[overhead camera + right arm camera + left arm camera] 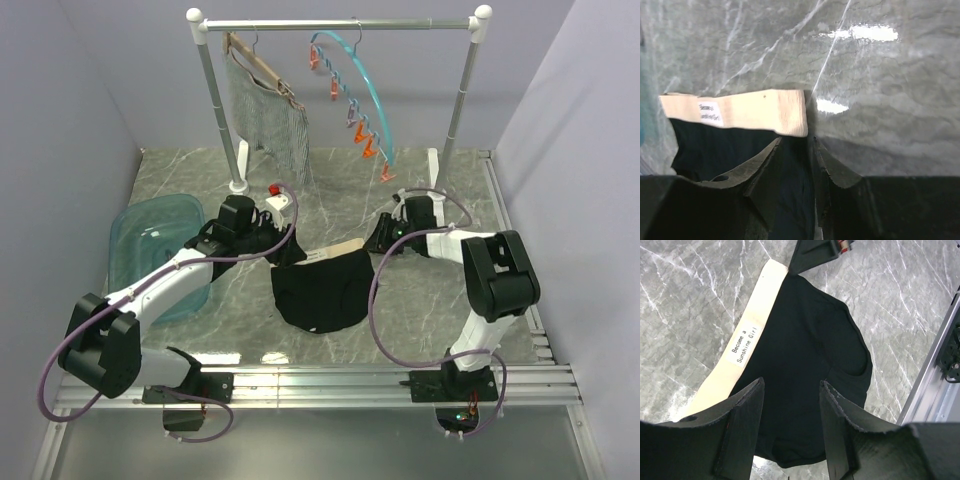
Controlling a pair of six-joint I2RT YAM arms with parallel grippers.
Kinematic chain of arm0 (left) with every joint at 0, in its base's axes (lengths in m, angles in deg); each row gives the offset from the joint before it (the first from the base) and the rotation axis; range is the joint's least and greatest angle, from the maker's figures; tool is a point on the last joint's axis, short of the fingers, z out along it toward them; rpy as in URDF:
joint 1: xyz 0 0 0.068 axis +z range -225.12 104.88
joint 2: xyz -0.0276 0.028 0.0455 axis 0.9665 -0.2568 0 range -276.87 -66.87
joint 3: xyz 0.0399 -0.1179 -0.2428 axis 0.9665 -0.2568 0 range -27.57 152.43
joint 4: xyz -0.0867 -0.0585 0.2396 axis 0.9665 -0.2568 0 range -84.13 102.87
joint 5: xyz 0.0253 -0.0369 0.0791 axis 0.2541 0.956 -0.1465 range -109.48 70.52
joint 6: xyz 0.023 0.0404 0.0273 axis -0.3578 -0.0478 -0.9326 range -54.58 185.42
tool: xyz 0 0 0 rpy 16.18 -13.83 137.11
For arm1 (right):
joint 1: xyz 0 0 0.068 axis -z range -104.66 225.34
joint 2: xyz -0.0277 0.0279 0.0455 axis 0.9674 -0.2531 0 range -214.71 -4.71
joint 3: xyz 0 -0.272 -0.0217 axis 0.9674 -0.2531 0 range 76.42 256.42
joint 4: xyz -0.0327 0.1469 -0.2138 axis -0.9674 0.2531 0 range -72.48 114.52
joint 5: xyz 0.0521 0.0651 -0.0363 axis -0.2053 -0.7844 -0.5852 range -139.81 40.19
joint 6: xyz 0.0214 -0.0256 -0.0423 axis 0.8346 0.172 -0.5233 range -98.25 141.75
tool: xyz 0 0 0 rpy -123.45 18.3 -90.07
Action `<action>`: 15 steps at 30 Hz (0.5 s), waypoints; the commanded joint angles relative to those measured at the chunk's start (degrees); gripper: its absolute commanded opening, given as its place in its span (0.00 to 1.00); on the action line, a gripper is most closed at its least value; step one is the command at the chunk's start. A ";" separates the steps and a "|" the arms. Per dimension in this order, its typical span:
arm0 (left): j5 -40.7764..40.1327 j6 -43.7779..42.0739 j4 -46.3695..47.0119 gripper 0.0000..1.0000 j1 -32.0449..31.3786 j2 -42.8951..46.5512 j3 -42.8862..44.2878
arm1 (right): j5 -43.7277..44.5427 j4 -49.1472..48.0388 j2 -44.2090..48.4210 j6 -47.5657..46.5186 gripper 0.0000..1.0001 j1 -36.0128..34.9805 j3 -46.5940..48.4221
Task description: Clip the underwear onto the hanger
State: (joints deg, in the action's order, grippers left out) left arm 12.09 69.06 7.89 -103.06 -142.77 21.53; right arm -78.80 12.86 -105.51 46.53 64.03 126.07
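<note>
Black underwear (322,288) lies flat; teal hanger (372,90) hangs.

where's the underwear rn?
Top view: underwear lies flat mid-table, between both arms, in front of the rack and right of the teal tub.

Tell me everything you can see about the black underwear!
The underwear is soft black cloth with a cream waistband bearing a white label, "Become a Sunshine Girl". It lies spread, a bit rumpled, on the grey marbled table. The left fingers and right fingers sit at opposite waistband ends; a grip isn't clear.
</note>
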 commanded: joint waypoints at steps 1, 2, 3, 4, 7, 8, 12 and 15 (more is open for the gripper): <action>-0.46 -0.56 1.72 0.54 -0.01 -0.21 2.22 | 2.89 -1.49 -2.12 0.54 0.38 -0.99 3.44; -0.55 -0.48 1.72 0.54 -0.01 -0.13 2.23 | 3.32 -1.05 -3.17 0.45 0.38 -1.17 3.96; -0.55 -0.48 1.72 0.54 0.08 -0.21 2.31 | 3.50 -1.13 -3.62 0.54 0.38 -1.17 4.05; -0.46 -0.39 1.81 0.54 0.08 -0.22 2.23 | 3.16 -1.22 -3.88 0.54 0.38 -1.17 4.05; 0.33 0.58 2.51 0.54 0.34 -0.30 2.05 | 1.76 -2.19 -4.32 0.71 0.36 -1.08 3.97; 1.29 1.01 3.03 0.54 0.61 -0.39 1.96 | 1.57 -2.19 -3.80 0.10 0.28 -1.08 3.88; 4.37 1.90 4.62 0.54 1.31 -3.02 2.84 | -0.97 -4.38 -0.11 -2.09 0.10 -0.99 1.51; 6.04 2.25 8.04 0.54 1.23 -6.09 4.15 | -4.13 -5.70 3.84 -3.59 0.00 -1.08 -0.69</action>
State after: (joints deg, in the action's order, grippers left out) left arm 14.49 70.43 10.52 -101.93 -146.38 22.60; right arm -79.68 10.63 -107.06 45.39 63.09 126.83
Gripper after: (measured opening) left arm 0.539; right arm 0.022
